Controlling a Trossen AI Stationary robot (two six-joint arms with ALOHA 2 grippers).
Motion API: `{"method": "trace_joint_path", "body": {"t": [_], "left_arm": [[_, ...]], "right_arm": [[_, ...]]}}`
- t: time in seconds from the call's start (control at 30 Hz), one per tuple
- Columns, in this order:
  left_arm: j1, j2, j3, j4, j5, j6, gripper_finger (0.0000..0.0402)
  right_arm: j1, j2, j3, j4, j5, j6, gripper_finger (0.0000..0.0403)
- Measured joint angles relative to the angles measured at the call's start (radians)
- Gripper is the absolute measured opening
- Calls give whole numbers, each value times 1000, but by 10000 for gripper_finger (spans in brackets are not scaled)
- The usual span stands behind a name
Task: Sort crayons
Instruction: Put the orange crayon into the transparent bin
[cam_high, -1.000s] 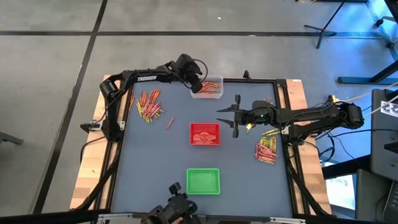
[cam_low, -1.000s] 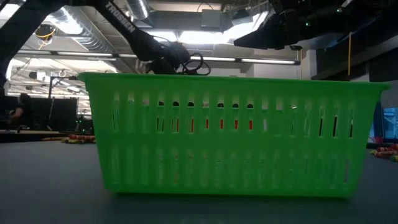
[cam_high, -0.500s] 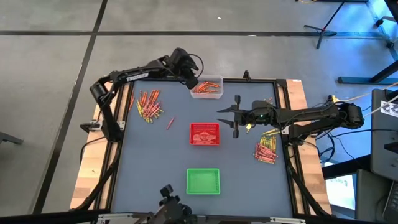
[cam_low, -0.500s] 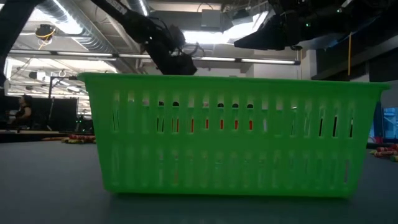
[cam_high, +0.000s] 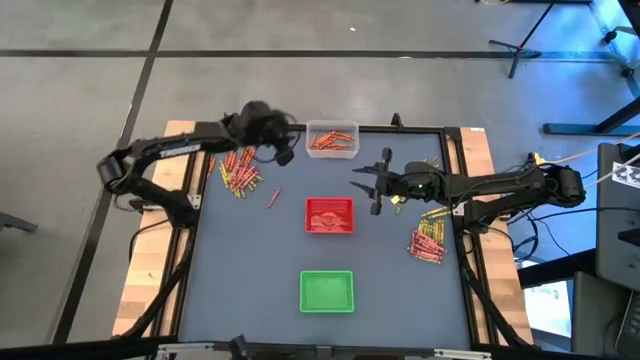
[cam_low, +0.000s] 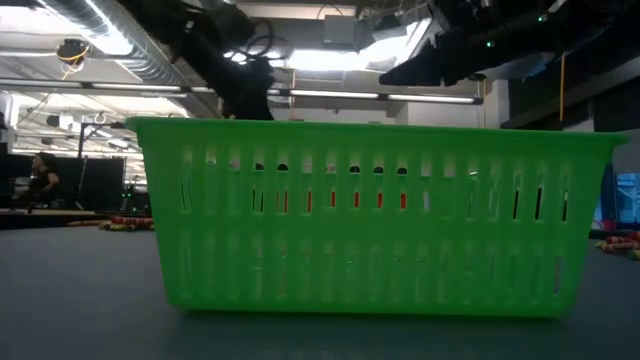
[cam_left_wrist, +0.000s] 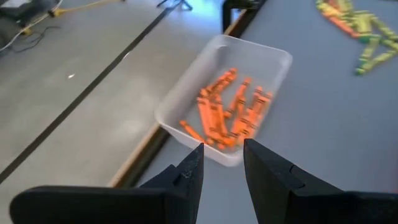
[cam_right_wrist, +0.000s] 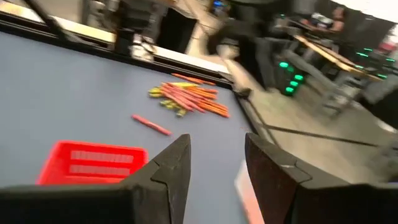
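left gripper (cam_high: 283, 152) just backed off the clear tray (cam_high: 333, 140) toward its crayon pile (cam_high: 238, 168), fingers narrow, nothing in them | orange crayons (cam_left_wrist: 227, 111) sit in that tray, so probably 1 drop done | right gripper (cam_high: 377, 183) has only just started moving by the red tray (cam_high: 329, 215), part open, empty

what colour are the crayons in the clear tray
Orange. The crayons in the clear tray show best in the left wrist view.

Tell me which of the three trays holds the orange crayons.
The clear tray at the table's far edge holds the orange crayons. The red tray sits mid-table, and the green tray nearest the low camera shows no orange crayons.
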Motion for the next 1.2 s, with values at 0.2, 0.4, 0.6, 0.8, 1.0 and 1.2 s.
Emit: {"method": "trace_joint_path", "body": {"t": [0.2,0.4,0.6,0.8,1.0,1.2], "left_arm": [[-85,-154,-267,239,18,-44,98],[-136,-247,-432,586,112,11,98],[-151,-270,-578,879,209,54,98],[-150,-270,-661,1042,203,46,98],[-183,-271,-661,1049,202,4,98],[-213,-271,-661,1060,194,1,98]], "right_arm": [[-43,0,0,-13,47,-5,151],[-148,0,0,-58,47,20,151],[-246,5,34,-186,47,27,151],[-338,14,131,-387,65,30,151],[-464,76,195,-549,59,38,151],[-576,186,249,-617,8,38,151]]}}
